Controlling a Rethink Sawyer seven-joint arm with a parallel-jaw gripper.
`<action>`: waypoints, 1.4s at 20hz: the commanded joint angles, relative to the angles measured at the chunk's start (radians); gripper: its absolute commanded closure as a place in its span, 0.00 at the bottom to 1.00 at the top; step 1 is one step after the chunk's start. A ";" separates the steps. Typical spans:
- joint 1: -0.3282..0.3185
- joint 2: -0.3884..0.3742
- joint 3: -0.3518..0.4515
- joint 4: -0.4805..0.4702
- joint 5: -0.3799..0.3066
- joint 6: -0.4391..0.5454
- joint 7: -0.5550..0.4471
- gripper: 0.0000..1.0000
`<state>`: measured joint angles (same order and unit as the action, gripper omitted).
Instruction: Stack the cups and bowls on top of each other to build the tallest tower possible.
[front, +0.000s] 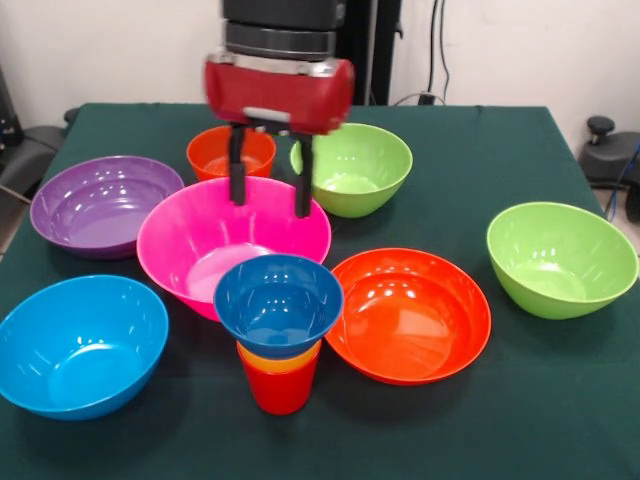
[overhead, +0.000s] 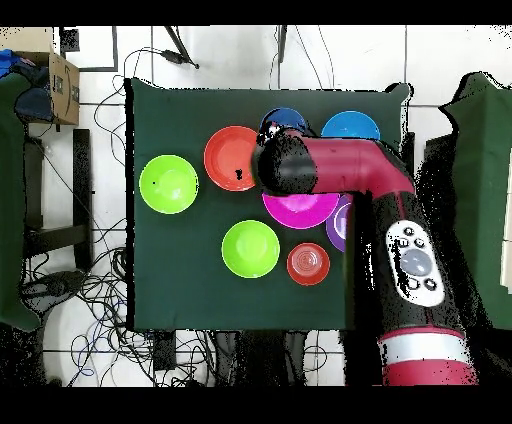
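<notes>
The tower (front: 279, 335) stands near the table's front: a red cup (front: 279, 388) lowest, an orange cup (front: 280, 357) nested in it, and the small blue bowl (front: 278, 303) on top. In the overhead view only the blue bowl (overhead: 287, 120) peeks out beside the arm. My gripper (front: 270, 188) hangs open and empty over the tower's blue bowl, in front of the large pink bowl (front: 232, 243). Around it lie the small orange-red bowl (front: 230, 152), two lime green bowls (front: 353, 167) (front: 561, 258), the large orange-red bowl (front: 408, 314), the purple bowl (front: 105, 204) and the light blue bowl (front: 80, 343).
The dark green table (front: 480, 150) ends at the back near the wall. In the overhead view my arm (overhead: 400, 230) covers part of the pink bowl (overhead: 300, 208) and the purple bowl (overhead: 337, 225). Cables lie on the floor around the table.
</notes>
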<state>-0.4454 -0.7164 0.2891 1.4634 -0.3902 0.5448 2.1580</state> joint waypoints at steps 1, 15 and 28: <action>0.150 0.064 -0.038 -0.173 0.039 0.462 0.045 0.00; 0.205 0.032 -0.093 -0.064 0.082 0.632 0.055 0.00; 0.133 -0.038 -0.105 0.108 0.088 0.559 -0.092 0.00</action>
<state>-0.2697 -0.7555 0.1851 1.4173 -0.2922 1.0756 2.1580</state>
